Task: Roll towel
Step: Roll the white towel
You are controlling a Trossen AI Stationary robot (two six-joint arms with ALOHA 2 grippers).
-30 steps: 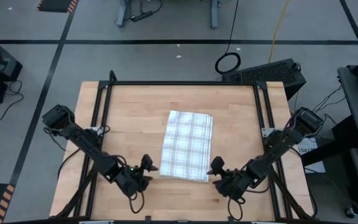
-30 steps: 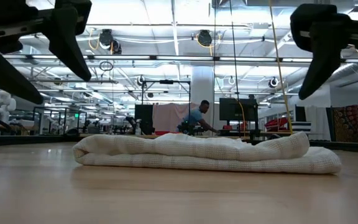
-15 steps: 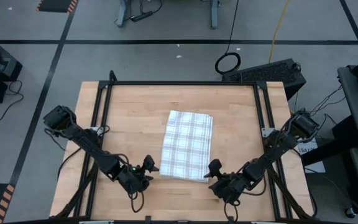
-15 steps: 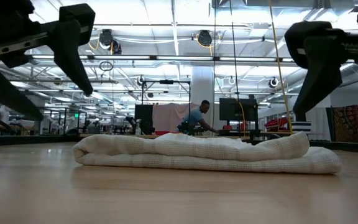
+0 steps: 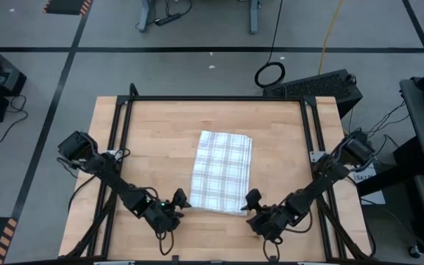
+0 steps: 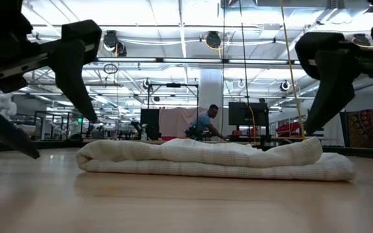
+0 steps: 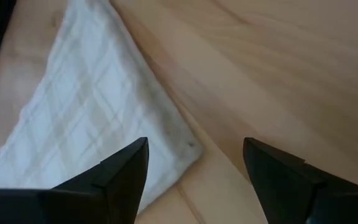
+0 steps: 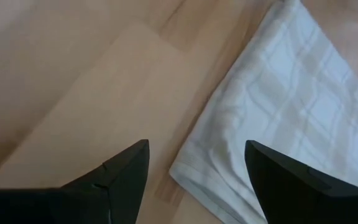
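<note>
Two jaws wait part open, holding nothing: left gripper (image 5: 177,200) and right gripper (image 5: 252,201), beside the near corners of the towel (image 5: 221,171), folded mid-counter (image 5: 153,132). Soft, light, floppy; grab those corners.

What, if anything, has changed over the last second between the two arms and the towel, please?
Both open hands have crept in toward the towel's near corners: the left hand slid nearer the table's front edge, the right hand slid left. Nothing was gripped or released. The folded towel lies flat, unmoved.
</note>
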